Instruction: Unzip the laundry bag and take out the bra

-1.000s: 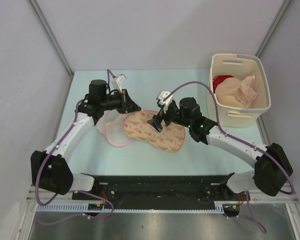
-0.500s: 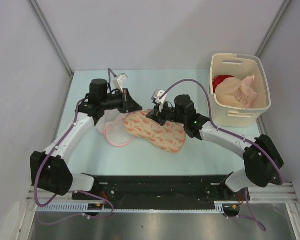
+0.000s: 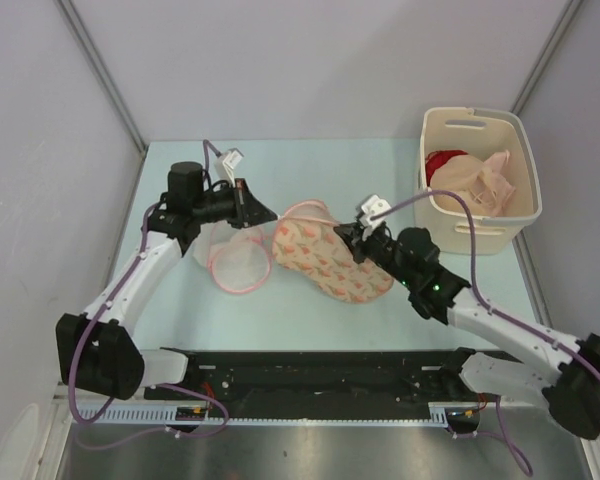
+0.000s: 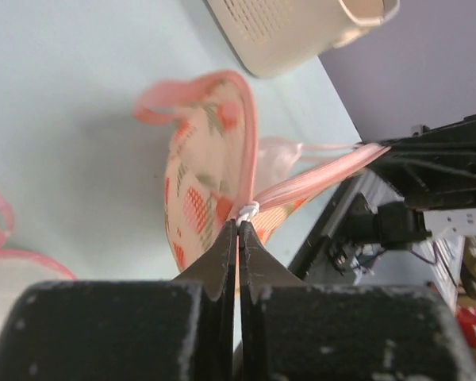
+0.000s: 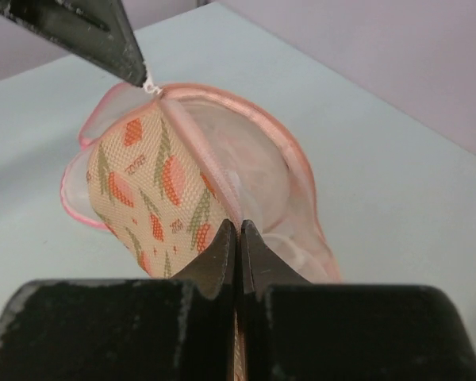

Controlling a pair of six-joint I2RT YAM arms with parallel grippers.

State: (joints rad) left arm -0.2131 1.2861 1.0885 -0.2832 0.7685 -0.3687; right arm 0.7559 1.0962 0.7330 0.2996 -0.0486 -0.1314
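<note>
The laundry bag, cream-peach with red-pink motifs and pink edging, hangs above mid-table, pulled taut between both grippers. My left gripper is shut on the small white zip tab at the bag's left end. The right gripper is shut on the bag's pink edging at the right. The bag gapes open along its far side. Pale soft fabric with a thin white strap, apparently the bra, shows inside the opening.
A round white mesh item with pink trim lies just left of the bag, under the left arm. At the back right stands a cream basket holding a red garment and a peach one.
The right gripper went from open to shut on the bag's edging and drew back to the right and nearer. The bag stretched, shifted right and gaped open. The left gripper kept its hold.
</note>
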